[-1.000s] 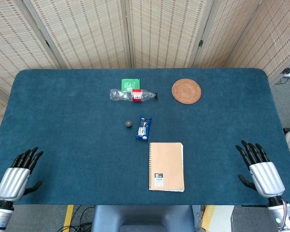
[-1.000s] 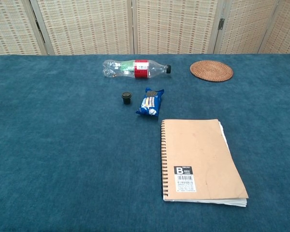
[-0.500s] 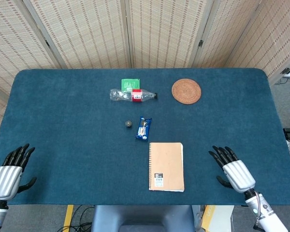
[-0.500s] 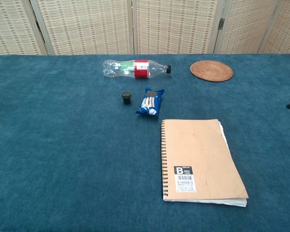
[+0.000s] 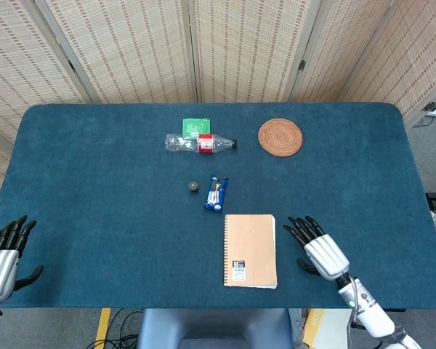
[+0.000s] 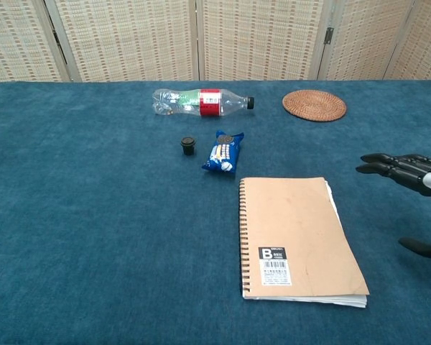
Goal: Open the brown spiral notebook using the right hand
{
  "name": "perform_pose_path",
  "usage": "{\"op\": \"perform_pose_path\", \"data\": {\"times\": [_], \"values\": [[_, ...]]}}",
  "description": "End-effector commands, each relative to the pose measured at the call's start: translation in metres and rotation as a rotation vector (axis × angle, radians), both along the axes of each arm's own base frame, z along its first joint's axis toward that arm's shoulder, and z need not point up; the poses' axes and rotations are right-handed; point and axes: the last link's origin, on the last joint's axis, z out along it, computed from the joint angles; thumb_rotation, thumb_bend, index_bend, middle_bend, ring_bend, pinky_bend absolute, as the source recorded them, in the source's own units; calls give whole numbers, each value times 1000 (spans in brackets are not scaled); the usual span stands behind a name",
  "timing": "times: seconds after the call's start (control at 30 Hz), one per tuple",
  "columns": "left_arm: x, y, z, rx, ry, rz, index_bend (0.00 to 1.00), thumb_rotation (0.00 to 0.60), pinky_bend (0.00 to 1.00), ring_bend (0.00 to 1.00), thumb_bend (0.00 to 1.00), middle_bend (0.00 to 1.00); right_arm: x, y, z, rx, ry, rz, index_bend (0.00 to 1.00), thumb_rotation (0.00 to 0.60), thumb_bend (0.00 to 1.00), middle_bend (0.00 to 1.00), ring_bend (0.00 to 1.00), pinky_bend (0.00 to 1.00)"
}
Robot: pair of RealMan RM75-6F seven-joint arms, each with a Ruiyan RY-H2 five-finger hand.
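Note:
The brown spiral notebook [image 5: 251, 250] [image 6: 298, 238] lies closed on the blue table, spiral binding on its left edge, a barcode label near its front. My right hand [image 5: 318, 249] [image 6: 411, 180] hovers just right of the notebook with fingers spread and holds nothing; a small gap separates it from the cover. My left hand [image 5: 3, 252] is open at the table's front left corner, far from the notebook, and appears only in the head view.
A blue snack packet [image 5: 216, 194] and a small black cap [image 5: 192, 186] lie just behind the notebook. Further back are a plastic bottle [image 5: 200, 143], a green card [image 5: 196, 126] and a round woven coaster [image 5: 280, 137].
My right hand has moved left from the table's right edge to just beside the notebook. My left hand has drifted further left.

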Motion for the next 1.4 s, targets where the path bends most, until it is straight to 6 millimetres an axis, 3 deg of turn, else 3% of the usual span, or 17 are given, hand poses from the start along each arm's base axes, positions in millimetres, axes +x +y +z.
{"op": "perform_pose_path", "data": {"times": [0.03, 0.47, 1.4], "values": [[0, -1, 1, 6, 0, 1, 102, 600, 139, 22, 272, 51, 1, -3, -4, -5, -5, -2, 0, 600, 365, 0, 0, 0], [-5, 2, 6, 69, 48, 40, 107, 600, 138, 22, 272, 51, 6, -16, -31, 18, -13, 27, 0, 600, 364, 0, 0, 0], [-5, -2, 11, 85, 40, 43, 110, 600, 130, 22, 272, 52, 23, -27, -49, 31, -40, 43, 0, 600, 383, 0, 0, 0]]}}
